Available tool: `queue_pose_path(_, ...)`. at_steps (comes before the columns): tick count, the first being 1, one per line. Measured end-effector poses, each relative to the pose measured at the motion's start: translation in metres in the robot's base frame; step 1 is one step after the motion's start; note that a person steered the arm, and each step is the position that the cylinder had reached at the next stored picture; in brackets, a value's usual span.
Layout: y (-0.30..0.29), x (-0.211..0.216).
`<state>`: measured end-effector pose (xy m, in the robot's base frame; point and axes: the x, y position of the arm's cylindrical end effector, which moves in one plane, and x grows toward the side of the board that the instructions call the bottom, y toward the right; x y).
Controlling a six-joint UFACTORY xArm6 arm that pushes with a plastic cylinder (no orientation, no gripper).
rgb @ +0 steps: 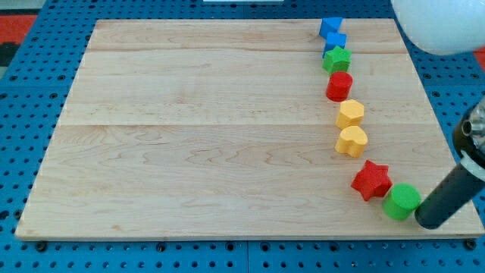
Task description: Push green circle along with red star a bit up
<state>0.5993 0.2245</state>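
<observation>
Resting at the frame's lower right, the red star (371,180) touches the green circle (402,201); both look light, rigid and prone to sliding apart. My tip (430,219), a bare rod gripping nothing, sits just right of the circle; I would push from below its lower edge.

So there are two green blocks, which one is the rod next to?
The green circle at the view's bottom right: my tip sits right beside it. The other green block is far up, near the blue ones.
</observation>
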Motion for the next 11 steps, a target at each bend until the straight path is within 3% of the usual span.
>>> queue_pose_path(2,-0.006,-0.009)
queue_pose_path(6,0.099,-0.018)
queue_pose_path(8,0.120,-0.026)
queue_pose_path(11,0.024,-0.016)
